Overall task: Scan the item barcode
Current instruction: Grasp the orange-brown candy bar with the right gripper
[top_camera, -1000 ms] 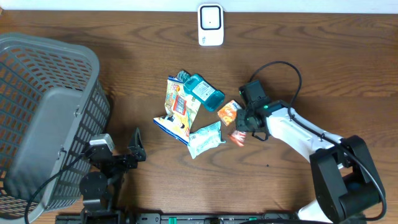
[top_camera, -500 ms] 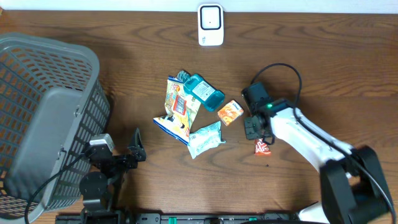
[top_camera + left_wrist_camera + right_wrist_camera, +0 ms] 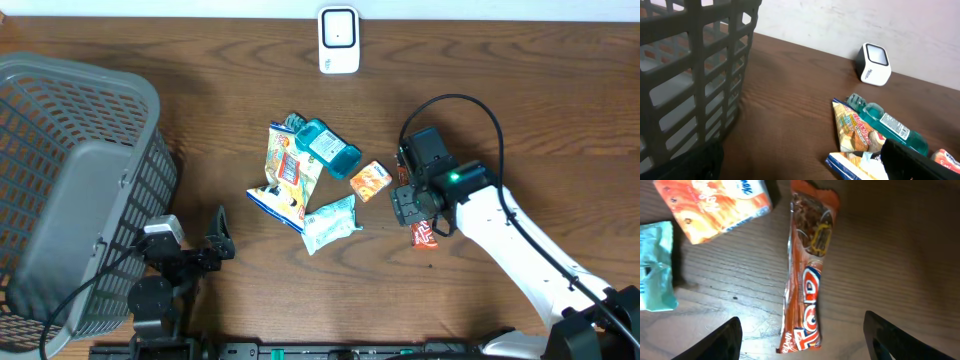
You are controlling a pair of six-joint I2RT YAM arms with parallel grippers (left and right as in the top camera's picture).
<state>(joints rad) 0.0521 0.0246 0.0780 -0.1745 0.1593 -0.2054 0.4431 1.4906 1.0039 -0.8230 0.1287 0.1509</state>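
An orange-red snack bar point(image 3: 807, 280) lies flat on the wooden counter point(image 3: 500, 100), right of the small heap of goods in the middle. The right arm's jaws hang directly over it, spread wide. In the wrist view one dark finger point(image 3: 730, 337) sits off each side of the wrapper, and neither touches it. Just beside the bar's upper end lies a small orange pack point(image 3: 369, 181), apart from it. A pale green packet point(image 3: 330, 222) lies further left.

The rest of the heap is a yellow crisp bag point(image 3: 290, 165) with a teal bottle point(image 3: 328, 145) lying partly over its top corner. The white scanner point(image 3: 339, 40) stands at the far edge of the counter, well apart from the bar and from every other item.

The left arm point(image 3: 165, 270) rests at the near edge beside the grey basket point(image 3: 60, 180). The left arm's jaws are fully spread with nothing between them.
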